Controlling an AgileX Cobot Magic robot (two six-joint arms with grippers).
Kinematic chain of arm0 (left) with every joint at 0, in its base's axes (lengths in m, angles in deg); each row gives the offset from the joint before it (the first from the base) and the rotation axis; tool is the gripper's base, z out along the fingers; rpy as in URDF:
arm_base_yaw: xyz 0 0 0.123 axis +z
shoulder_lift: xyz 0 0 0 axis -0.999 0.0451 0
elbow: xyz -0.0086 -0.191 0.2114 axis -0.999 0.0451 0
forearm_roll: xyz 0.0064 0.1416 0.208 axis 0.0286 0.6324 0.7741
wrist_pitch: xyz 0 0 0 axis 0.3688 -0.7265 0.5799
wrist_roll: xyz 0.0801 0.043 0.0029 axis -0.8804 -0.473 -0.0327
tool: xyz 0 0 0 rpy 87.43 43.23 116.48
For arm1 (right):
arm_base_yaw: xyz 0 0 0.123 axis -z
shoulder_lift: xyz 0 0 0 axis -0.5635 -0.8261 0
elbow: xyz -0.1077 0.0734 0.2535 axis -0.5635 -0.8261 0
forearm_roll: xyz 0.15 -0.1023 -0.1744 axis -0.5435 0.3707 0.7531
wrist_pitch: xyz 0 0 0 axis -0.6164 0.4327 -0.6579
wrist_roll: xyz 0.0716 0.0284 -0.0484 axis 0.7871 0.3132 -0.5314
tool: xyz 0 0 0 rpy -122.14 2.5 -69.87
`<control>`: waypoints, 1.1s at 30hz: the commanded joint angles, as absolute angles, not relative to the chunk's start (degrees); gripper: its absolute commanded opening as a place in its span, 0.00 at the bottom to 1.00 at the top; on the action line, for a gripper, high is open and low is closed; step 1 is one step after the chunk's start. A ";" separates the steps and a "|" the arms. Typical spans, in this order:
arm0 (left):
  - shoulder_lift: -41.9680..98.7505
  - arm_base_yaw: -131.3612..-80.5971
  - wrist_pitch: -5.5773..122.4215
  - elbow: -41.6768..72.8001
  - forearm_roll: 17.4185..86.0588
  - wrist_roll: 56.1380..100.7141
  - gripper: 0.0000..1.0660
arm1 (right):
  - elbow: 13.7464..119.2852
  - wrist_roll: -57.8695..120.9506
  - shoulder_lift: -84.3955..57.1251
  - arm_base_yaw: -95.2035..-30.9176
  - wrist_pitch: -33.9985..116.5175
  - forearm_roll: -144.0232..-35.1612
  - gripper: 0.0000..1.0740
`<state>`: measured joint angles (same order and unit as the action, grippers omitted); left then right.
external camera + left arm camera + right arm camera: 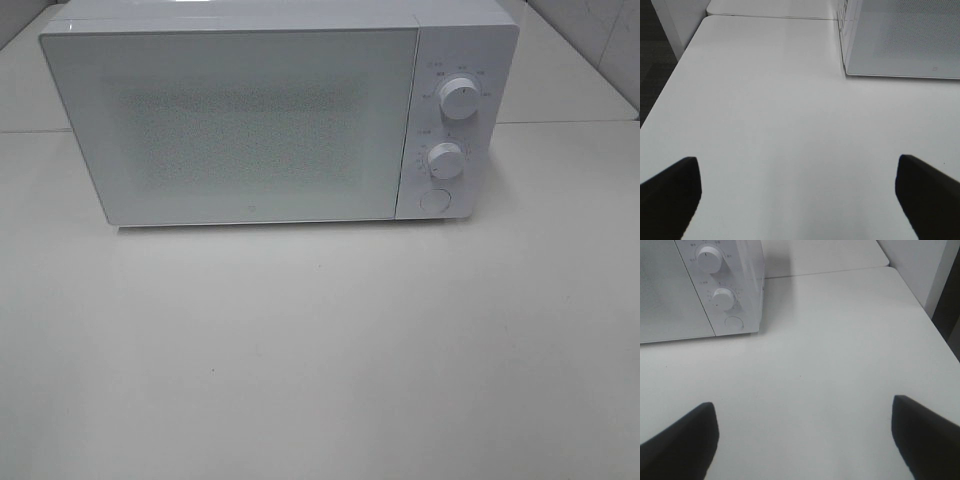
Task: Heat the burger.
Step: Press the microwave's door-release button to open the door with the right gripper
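Burger: it shows in no view, so its position relative to either pair of fingers cannot be told. Left fingers (670, 195): two, wide apart, holding nothing, over the tabletop (320, 350). Right fingers (927, 437): two, also wide apart and holding nothing. One white microwave (250, 120) stands toward the tabletop's far edge, door shut. It has two knobs (459, 97) and one round button (434, 200). The speckled door window hides the interior.
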<state>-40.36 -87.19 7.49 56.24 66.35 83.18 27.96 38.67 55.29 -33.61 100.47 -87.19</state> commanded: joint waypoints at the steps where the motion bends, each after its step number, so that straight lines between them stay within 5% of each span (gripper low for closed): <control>1: -40.99 -87.07 8.35 56.30 66.35 83.41 0.92 | 29.56 38.22 56.84 -33.27 99.21 -87.24 0.82; 33: -40.99 -87.07 8.35 56.30 66.35 83.41 0.92 | 30.59 39.19 20.63 -33.27 64.49 -83.75 0.75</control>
<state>-40.36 -87.19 7.49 56.24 66.35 83.18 30.36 38.73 21.83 -33.61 67.19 -84.44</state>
